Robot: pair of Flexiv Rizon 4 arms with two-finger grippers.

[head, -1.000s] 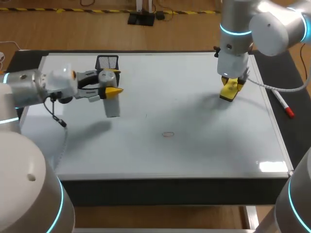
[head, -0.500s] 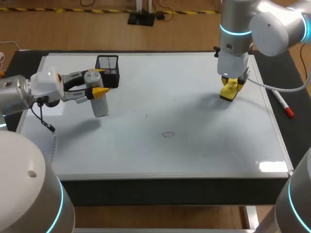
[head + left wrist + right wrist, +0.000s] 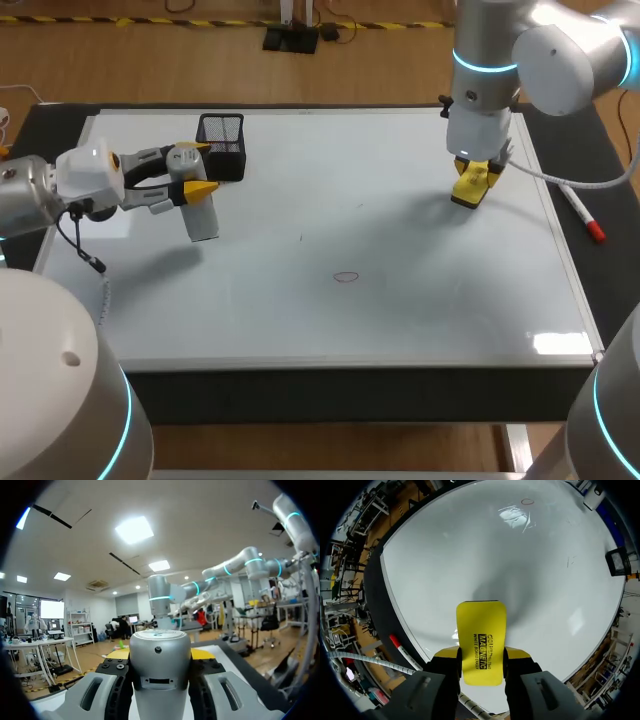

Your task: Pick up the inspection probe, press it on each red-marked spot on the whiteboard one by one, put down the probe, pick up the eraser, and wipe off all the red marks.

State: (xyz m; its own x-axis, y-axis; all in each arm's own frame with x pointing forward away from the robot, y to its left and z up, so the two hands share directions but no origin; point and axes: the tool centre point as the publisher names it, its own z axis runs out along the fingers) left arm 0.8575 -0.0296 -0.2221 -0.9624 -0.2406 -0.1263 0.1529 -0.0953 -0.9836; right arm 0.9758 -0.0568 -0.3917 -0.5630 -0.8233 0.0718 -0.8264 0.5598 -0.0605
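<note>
The silver cylindrical probe hangs tilted over the whiteboard's left part, and my left gripper is shut on its upper end. Seen from the left wrist, the probe stands between the two fingers, its flat cap facing up. At the far right, my right gripper is shut on the yellow eraser, low over the board. In the right wrist view the eraser juts out ahead of the yellow fingertips. A small red oval mark lies near the board's middle; the mark also shows far ahead of the eraser.
A black mesh holder stands at the back left, just behind the left gripper. A red-capped marker lies on the dark table strip to the right of the board. A white cable trails from my right wrist over that edge.
My left gripper has moved left and slightly back with the probe in it, away from the board's middle. The right arm and the eraser have stayed still.
</note>
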